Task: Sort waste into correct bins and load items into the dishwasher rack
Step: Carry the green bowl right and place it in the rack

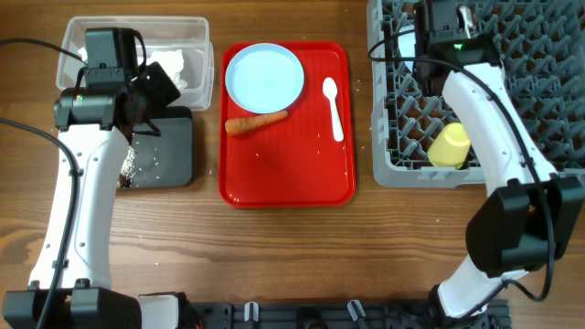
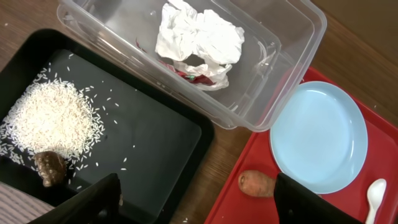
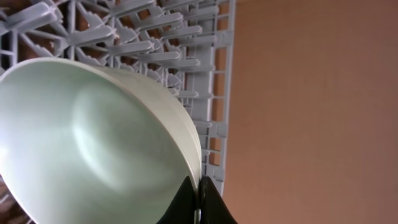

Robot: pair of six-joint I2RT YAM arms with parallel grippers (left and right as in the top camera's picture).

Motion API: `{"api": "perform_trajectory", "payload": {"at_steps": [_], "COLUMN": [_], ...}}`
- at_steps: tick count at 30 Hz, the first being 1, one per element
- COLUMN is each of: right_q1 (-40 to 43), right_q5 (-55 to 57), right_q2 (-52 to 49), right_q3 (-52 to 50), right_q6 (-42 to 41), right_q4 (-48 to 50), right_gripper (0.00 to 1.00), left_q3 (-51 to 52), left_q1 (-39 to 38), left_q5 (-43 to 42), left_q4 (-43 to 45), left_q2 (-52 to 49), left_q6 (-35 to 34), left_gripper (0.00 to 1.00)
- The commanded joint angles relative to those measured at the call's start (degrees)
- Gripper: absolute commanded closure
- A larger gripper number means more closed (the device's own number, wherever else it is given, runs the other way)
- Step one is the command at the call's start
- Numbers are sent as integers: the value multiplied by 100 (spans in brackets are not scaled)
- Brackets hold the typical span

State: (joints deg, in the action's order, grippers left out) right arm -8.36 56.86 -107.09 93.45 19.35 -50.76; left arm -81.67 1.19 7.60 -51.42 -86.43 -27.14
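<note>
**Carrot lies just right of the empty left gripper; right gripper busy with a bowl**

- Tabletop (image 1: 274,247), wood. All the gear stands along its far half.
- Rack (image 1: 548,82), far right. The right arm reaches up across it, and the right gripper (image 3: 199,190) is pressed together on the rim of a bowl (image 3: 93,143). I cannot tell whether the bowl touches the pegs. A cup (image 1: 450,146) sits near the front edge.
- Red tray (image 1: 283,174), centre, carrying the plate (image 1: 265,76), spoon (image 1: 334,108) and carrot (image 1: 256,122).
- Tub (image 2: 292,56) and black tray (image 2: 155,130), left side. The left arm stretches forward with its wrist tipped down over their shared edge. The left gripper (image 2: 196,180) is spread and holds nothing.
- The carrot is on the red tray's left part, just below the plate, to the right of the left gripper and just across the tray rim. Its long axis runs roughly left to right, thick end toward the left arm.
- The left arm is much the nearer. A short shift right, with the jaws set across the carrot's width, looks likely.
</note>
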Motion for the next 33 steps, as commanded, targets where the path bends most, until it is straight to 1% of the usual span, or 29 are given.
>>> {"api": "perform_trajectory", "payload": {"at_steps": [1,5,8,12,15,20,24,27,32,33], "right_q1": [-177,-247,-245,-245,-254,-420,-638,-723,-737,-765], "right_q5": [98,306,704,1598,1703,887,511,33,-168,-170], "right_q2": [-365,-597,-608,-608,-608,-608,-608,-608,-608,-608], "right_q3": [-48,-48,-48,-48,-48,-48,-48,-48,-48,-48], "right_q6": [-153,-153,-155,-131,-118,9,15,15,-7,-7], "right_q4": [-61,-146,-160,-66,-70,-76,-79,-188,-321,-367], "right_gripper": [96,96,96,96,96,96,96,96,95,93], "left_q3": [-9,-9,-9,-9,-9,-9,-9,-9,-9,-9], "left_q1": [26,28,28,26,28,26,26,26,26,26], "left_q5": [-2,-2,0,-2,-2,-2,-2,-2,-2,-2], "left_q4": [35,35,35,37,37,35,33,33,33,33], "left_q2": [-37,-37,-37,-37,-37,-37,-37,-37,-37,-37], "left_q6": [-9,-9,-9,-9,-9,-9,-9,-9,-9,-9], "left_gripper": [21,21,21,21,21,21,20,20,20,20]}}
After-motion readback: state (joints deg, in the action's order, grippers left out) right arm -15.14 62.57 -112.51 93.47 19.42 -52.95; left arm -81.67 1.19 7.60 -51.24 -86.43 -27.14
